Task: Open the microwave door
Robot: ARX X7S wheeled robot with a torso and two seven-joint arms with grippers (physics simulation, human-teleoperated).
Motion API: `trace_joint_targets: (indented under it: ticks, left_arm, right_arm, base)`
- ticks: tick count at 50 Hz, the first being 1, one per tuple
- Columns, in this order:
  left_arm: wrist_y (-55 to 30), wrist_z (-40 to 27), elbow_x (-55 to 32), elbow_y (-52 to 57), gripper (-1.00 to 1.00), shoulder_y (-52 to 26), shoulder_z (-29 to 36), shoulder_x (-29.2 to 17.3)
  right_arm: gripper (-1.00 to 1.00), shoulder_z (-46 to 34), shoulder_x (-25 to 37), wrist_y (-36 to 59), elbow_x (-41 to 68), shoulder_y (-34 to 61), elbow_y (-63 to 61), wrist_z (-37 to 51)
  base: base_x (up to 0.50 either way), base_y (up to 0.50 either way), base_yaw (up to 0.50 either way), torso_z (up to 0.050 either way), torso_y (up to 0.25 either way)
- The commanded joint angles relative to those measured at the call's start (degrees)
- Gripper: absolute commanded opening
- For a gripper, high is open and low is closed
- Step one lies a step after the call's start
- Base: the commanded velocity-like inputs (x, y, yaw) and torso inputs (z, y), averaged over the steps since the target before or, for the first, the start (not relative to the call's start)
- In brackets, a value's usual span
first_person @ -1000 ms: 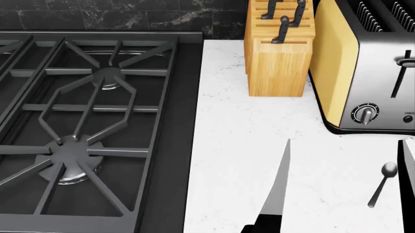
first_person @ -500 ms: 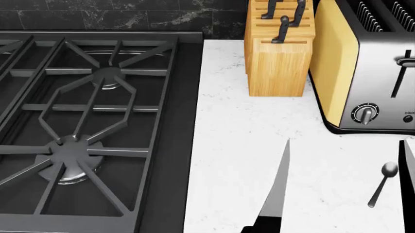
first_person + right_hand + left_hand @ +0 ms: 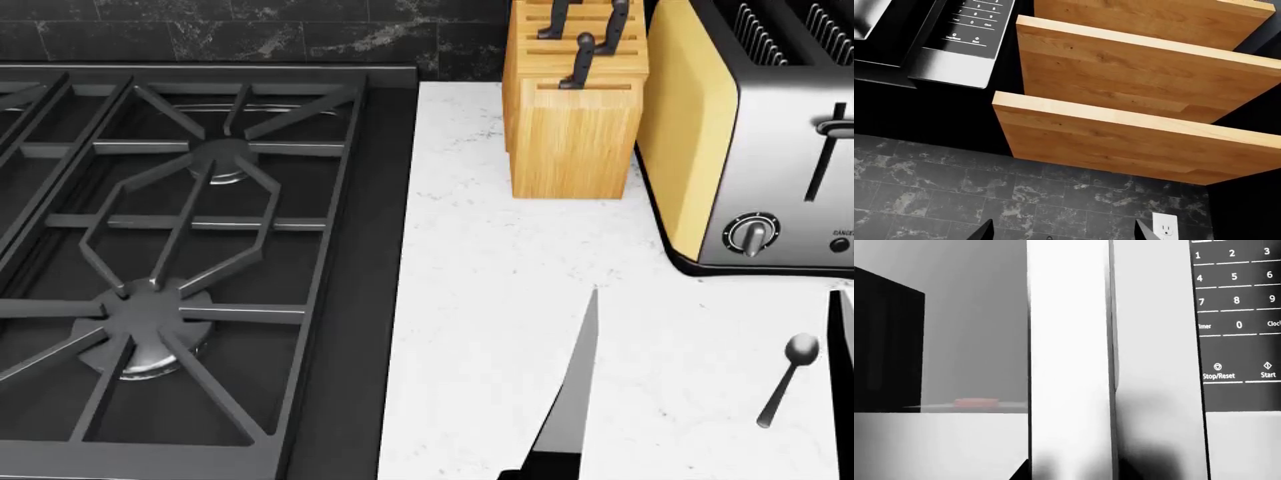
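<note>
- Left wrist view: the microwave door (image 3: 894, 340) looks partly open (left gripper hidden, grip unknowable).
- Right gripper (image 3: 1064, 231) spread, empty.
- Opening appears under way.

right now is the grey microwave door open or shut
Partly open: in the left wrist view the grey microwave door shows edge-on, swung away from the keypad panel, a gap beside it.

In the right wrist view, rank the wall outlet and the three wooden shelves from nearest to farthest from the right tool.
1. Wall outlet, beside the right tool.
2. Lowest shelf, just overhead.
3. Middle shelf, higher.
4. Top shelf, highest.
</note>
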Motion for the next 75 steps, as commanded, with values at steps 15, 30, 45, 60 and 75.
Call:
trace_joint_targets:
  ticks: [15,30,45,60,75]
  left_arm:
    - [-1.75,-8.61,-7.97,33.10,-1.00,-11.74,-9.70,0.67]
    - [-2.72,-14.45,-16.31,34.83,-1.00,-16.10,-11.72,-0.21]
    - [-2.87,-18.39,-22.34,35.53,-1.00,-19.88,-13.16,-1.75]
    - [-2.46,-22.46,-27.82,36.30,-1.00,-23.14,-14.11,-2.67]
    - [-2.64,-24.71,-30.33,36.07,-1.00,-23.75,-14.24,-3.46]
  right_arm:
    - [1.00,-0.32,0.32,0.12,0.00,-0.03,-0.39,0.48]
    - [1.00,-0.49,0.52,-0.02,0.05,0.04,-0.38,0.65]
    - [1.00,-0.68,0.73,0.08,0.11,0.05,-0.44,0.82]
    - [1.00,-0.84,0.95,0.03,-0.04,-0.24,-0.88,1.08]
    - [1.00,-0.67,1.27,0.37,0.12,-0.34,-2.08,1.34]
  base:
    - [0.00,0.00,0.00,0.004,0.009]
    - [0.00,0.00,0.00,0.004,0.009]
    - [0.00,0.00,0.00,0.004,0.009]
    - [0.00,-0.01,0.00,0.005,0.011]
    - [0.00,0.00,0.00,0.001,0.004]
